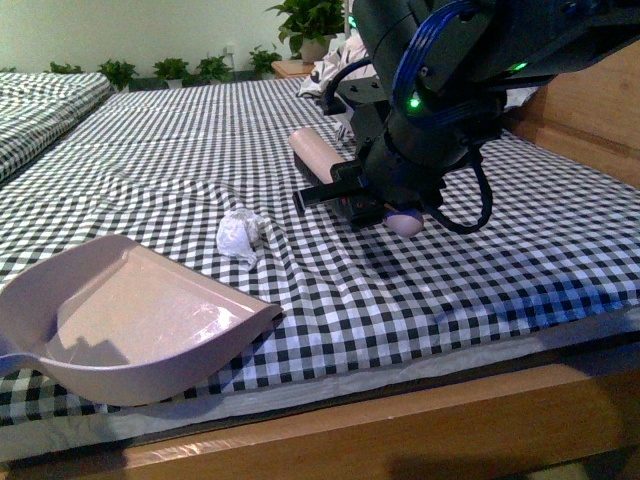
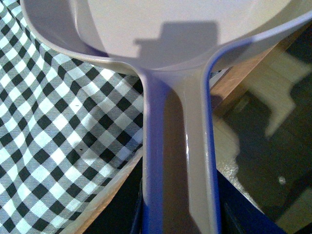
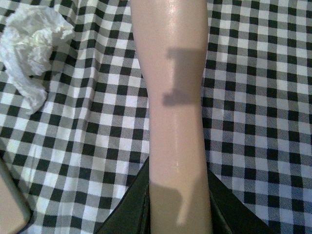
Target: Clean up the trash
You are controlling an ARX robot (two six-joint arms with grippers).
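Note:
The trash (image 1: 240, 235) is a small crumpled white wad on the checked cloth, just beyond the dustpan's open lip. It also shows in the right wrist view (image 3: 34, 46). The pink-beige dustpan (image 1: 130, 320) rests at the near left, mouth facing right. My left gripper (image 2: 180, 217) is shut on the dustpan's handle (image 2: 178, 146); the gripper is out of the front view. My right gripper (image 1: 385, 205) is shut on the brush (image 1: 318, 155), whose beige body (image 3: 170, 97) points toward the back, a short way to the right of the trash. The brush's bristles are hidden.
The black-and-white checked cloth (image 1: 480, 250) covers the surface, with a wooden front edge (image 1: 400, 420) below. Potted plants (image 1: 170, 70) line the back. A wooden headboard (image 1: 590, 110) stands at the right. A corner of the dustpan (image 3: 9, 207) shows in the right wrist view.

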